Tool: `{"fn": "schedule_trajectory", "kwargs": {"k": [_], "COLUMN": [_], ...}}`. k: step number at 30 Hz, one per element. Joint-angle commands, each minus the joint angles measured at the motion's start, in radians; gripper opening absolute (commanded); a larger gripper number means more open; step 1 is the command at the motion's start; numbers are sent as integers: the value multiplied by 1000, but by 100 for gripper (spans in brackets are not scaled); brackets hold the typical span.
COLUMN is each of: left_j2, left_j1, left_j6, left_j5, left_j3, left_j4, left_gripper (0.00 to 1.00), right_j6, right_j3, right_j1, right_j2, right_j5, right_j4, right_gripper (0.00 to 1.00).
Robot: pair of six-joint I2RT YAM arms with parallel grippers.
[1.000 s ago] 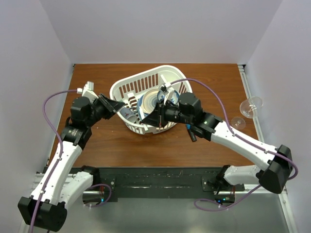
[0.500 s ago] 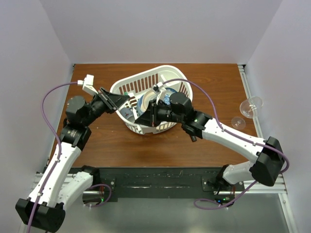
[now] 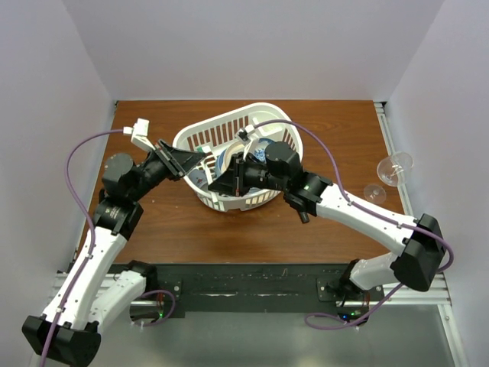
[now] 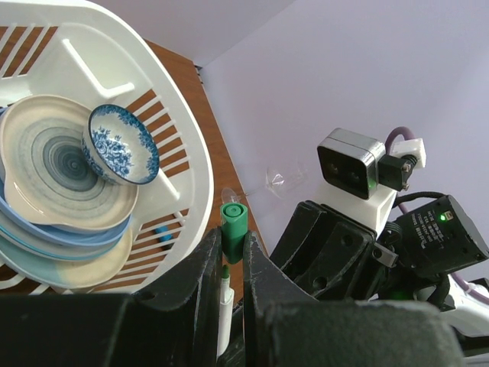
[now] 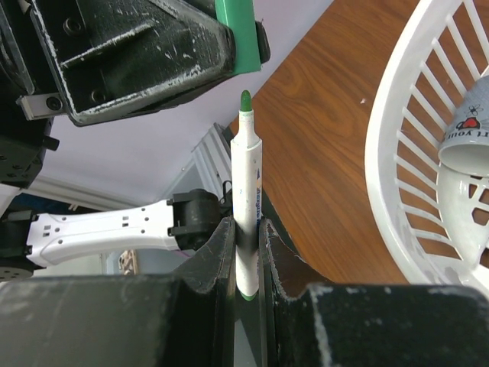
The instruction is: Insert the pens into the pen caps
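Note:
My left gripper (image 4: 232, 248) is shut on a small green pen cap (image 4: 232, 228), held above the white basket's near left rim. My right gripper (image 5: 246, 238) is shut on a white pen (image 5: 246, 191) with a green tip, held roughly level. The pen's tip points at the cap (image 5: 237, 34) and sits just short of its opening. In the left wrist view the pen (image 4: 224, 306) shows between my fingers, just below the cap. In the top view both grippers, left (image 3: 197, 160) and right (image 3: 218, 185), meet over the basket (image 3: 263, 112). The black marker is partly hidden under my right arm.
The white basket holds stacked plates (image 4: 53, 176), a blue patterned bowl (image 4: 120, 144) and a mug (image 5: 466, 145). Two clear glasses (image 3: 393, 168) lie at the table's right edge. Brown table (image 3: 160, 222) lies around the basket.
Both arms have swung inward over the basket. The right gripper moved left with the pen, bringing its tip close to the cap in the left gripper.

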Motion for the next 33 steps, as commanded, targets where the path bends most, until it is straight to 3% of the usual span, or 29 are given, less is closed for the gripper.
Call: {"fn": "schedule_trajectory", "kwargs": {"k": [1,27,33], "left_j2": [-11,-34,-52], "left_j1": [-10,-15,-15], "left_j6": [18,82,102], "left_j5": [19,67,82], "left_j3": [12,-14,-5], "left_j4": [21,-48,-63], "left_gripper": [0,0,24], "right_j6": [2,-31,-89], "right_j3": [59,151,203], "right_j1": [4,6,4], "right_j2": [3,36,49], "right_j5": [5,78,98], "right_j4": [31,-35,-95], "right_gripper": [0,0,0]}}
